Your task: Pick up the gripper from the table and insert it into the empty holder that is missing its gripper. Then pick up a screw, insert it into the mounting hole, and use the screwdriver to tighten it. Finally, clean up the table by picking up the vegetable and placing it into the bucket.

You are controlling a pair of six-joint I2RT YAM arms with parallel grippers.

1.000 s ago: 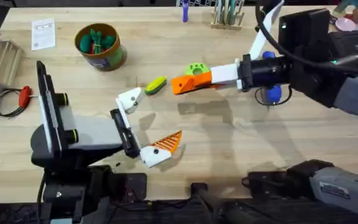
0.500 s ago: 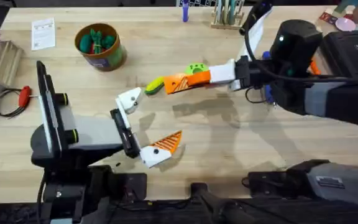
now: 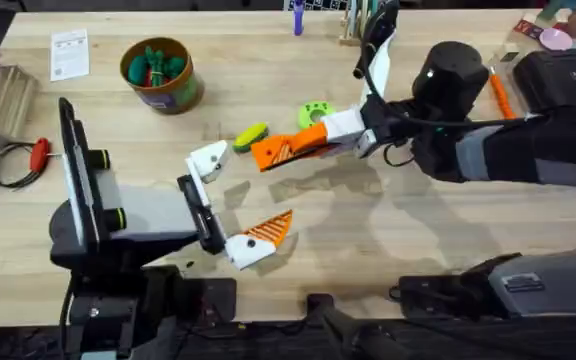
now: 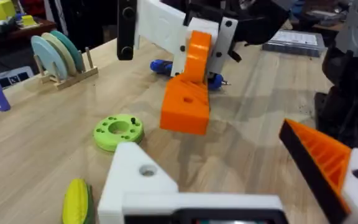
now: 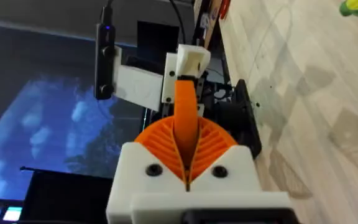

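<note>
Right gripper (image 3: 268, 153) clamped on the orange gripper finger (image 3: 290, 147), hovering near the toy corn (image 3: 251, 134). Left gripper (image 3: 231, 204) gaping wide, holding nothing, its bare white holder (image 3: 209, 158) just beside the finger's tip.

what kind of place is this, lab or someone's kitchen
Most likely a robotics lab or workshop bench, not a kitchen: a wooden table with two robot arms, a blue screwdriver lying on it, a toy corn cob, and a bucket of toy vegetables.
</note>
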